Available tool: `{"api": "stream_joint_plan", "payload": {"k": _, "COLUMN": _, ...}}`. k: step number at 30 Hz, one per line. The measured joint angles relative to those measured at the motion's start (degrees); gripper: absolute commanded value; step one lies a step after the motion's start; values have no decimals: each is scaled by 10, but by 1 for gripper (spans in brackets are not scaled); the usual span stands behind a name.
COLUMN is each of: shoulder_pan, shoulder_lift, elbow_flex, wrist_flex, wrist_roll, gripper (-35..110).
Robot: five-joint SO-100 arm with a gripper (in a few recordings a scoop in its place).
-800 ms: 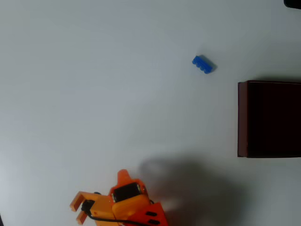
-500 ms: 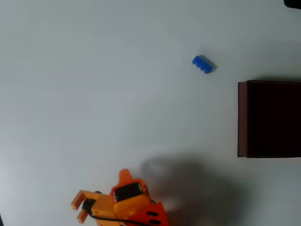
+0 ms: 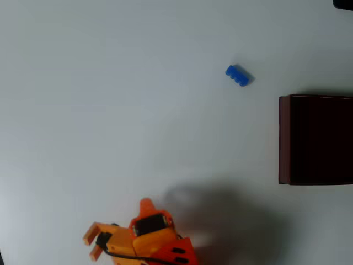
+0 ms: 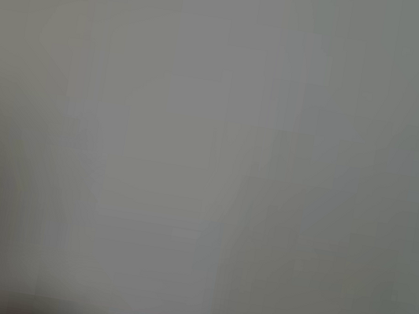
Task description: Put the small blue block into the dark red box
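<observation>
White table [image 3: 110, 110] carries the orange arm [image 3: 149, 237] low at the bottom edge, jaws' state unclear.

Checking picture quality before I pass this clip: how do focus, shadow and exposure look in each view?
Overhead view: fairly sharp, even light; a soft grey shadow spreads right of the orange gripper; the dark red box interior reads near black; the small blue block is clear. Wrist view: mostly blurred grey, only an orange tip showing at the bottom edge.
</observation>
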Motion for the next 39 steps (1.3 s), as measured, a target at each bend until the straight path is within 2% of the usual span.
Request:
{"api": "stream_joint_plan", "payload": {"k": 3, "shoulder_pan": 11, "shoulder_lift": 1, "elbow_flex": 0, "wrist_flex": -4, "wrist_roll": 40, "gripper": 17}}
{"api": "stream_joint_plan", "payload": {"k": 10, "shoulder_pan": -3, "shoulder_lift": -25, "elbow_flex": -16, "wrist_flex": -36, "wrist_roll": 202, "gripper": 25}}
{"api": "stream_joint_plan", "payload": {"k": 14, "shoulder_pan": 40, "shoulder_lift": -149, "elbow_flex": -96, "wrist_flex": -81, "wrist_roll": 239, "gripper": 25}}
{"api": "stream_joint_plan", "payload": {"k": 20, "shoulder_pan": 144, "shoulder_lift": -473, "elbow_flex": -332, "wrist_flex": -75, "wrist_roll": 242, "gripper": 25}}
{"api": "stream_joint_plan", "payload": {"k": 25, "shoulder_pan": 194, "shoulder_lift": -654, "elbow_flex": -508, "wrist_flex": -27, "wrist_roll": 208, "gripper": 24}}
{"api": "stream_joint_plan", "payload": {"k": 31, "shoulder_pan": 261, "shoulder_lift": -812, "elbow_flex": -680, "wrist_flex": 11, "wrist_roll": 173, "gripper": 24}}
{"api": "stream_joint_plan", "payload": {"k": 39, "shoulder_pan": 301, "shoulder_lift": -987, "elbow_flex": -830, "wrist_flex": 13, "wrist_roll": 146, "gripper": 24}}
